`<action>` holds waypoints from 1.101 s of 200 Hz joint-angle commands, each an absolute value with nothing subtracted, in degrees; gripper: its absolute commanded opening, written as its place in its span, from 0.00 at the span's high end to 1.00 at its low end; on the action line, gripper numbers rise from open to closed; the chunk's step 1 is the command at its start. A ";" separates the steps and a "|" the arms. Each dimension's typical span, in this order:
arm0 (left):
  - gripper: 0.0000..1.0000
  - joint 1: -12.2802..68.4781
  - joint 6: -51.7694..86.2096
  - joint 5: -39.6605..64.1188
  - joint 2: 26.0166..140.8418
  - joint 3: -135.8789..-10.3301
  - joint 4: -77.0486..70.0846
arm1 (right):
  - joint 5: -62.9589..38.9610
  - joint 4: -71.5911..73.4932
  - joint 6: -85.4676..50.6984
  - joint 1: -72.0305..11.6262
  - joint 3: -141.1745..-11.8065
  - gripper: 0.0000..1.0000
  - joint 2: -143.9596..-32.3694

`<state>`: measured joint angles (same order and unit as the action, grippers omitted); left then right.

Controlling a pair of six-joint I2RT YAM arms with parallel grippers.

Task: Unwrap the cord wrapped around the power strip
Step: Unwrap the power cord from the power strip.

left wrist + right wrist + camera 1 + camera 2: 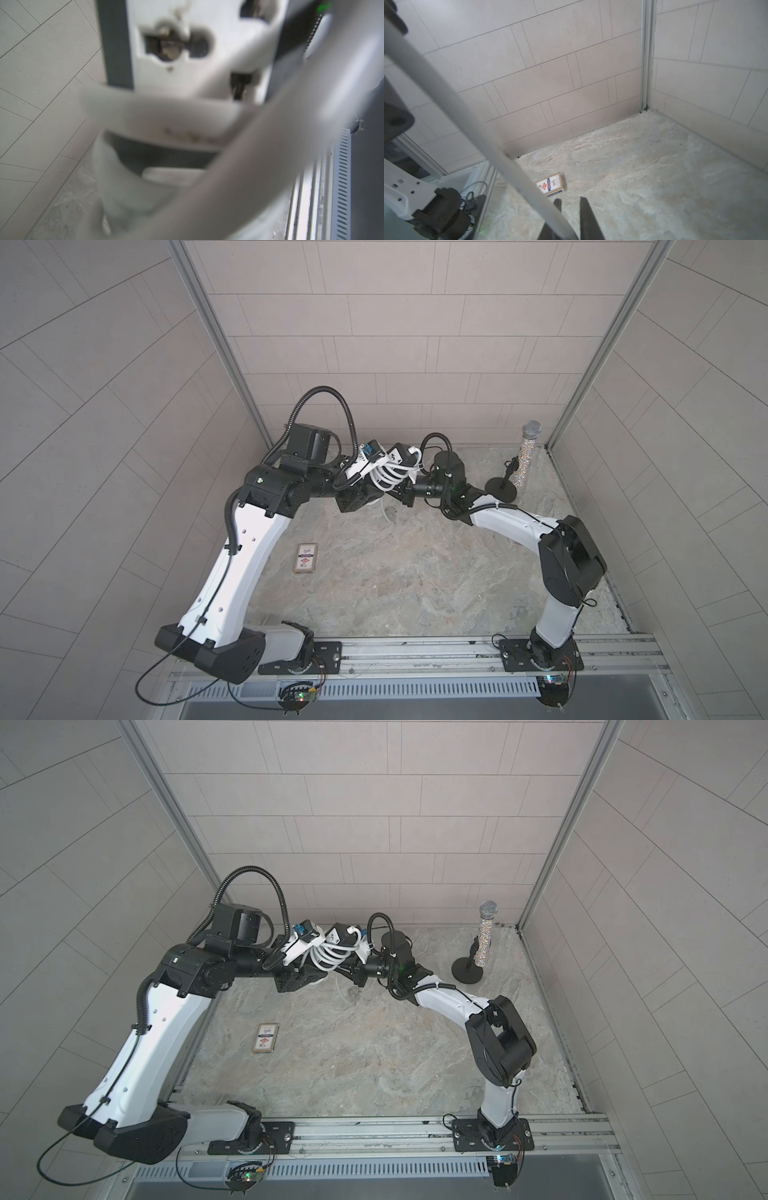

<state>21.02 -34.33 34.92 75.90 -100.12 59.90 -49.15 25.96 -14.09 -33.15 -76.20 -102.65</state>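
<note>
We are counting two arms, and their two tools are meeting high above the far middle of the desk [415, 572].

The left tool [374, 491] is clamping the one power strip [400, 452], holding it up off the desk. In the left wrist view its white socket face [158, 79] is sitting blurred, right in front of that tool.

The one cord [392, 477] is lying in a bundle of turns around the strip, between the two tools. The turns are too tightly packed for us to count with certainty. In the left wrist view we are making out three blurred bands crossing the socket face. One loose strand is hanging below the left tool toward the desk.

The right tool [570, 199] is facing the left one from just beside the bundle. Its two fingers [586, 212] are standing close together, and one strand of cord [477, 128] is running down between them, so we are reading it as clamped on the cord.

One card box [306, 558] is lying flat on the desk, well apart from both tools, toward the left arm's base. One microphone [524, 456] is standing upright in one round-based stand [500, 489], on the right tool's outer side, away from the left tool.
</note>
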 commanded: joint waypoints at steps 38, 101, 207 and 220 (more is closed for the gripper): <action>1.00 21.23 -32.55 38.69 72.54 -97.14 59.97 | -45.48 25.56 -16.26 -27.95 -84.33 1.00 -101.32; 1.00 21.01 -20.24 33.78 70.92 -85.53 50.62 | -37.44 7.23 -6.97 -20.98 -87.89 1.00 -90.53; 1.00 20.87 -12.37 20.52 75.95 -92.04 38.79 | -28.18 -8.49 10.94 -19.07 -67.77 1.00 -73.09; 1.00 20.91 -12.58 20.48 76.37 -94.12 39.78 | -27.01 -4.84 9.53 -19.25 -66.69 1.00 -74.83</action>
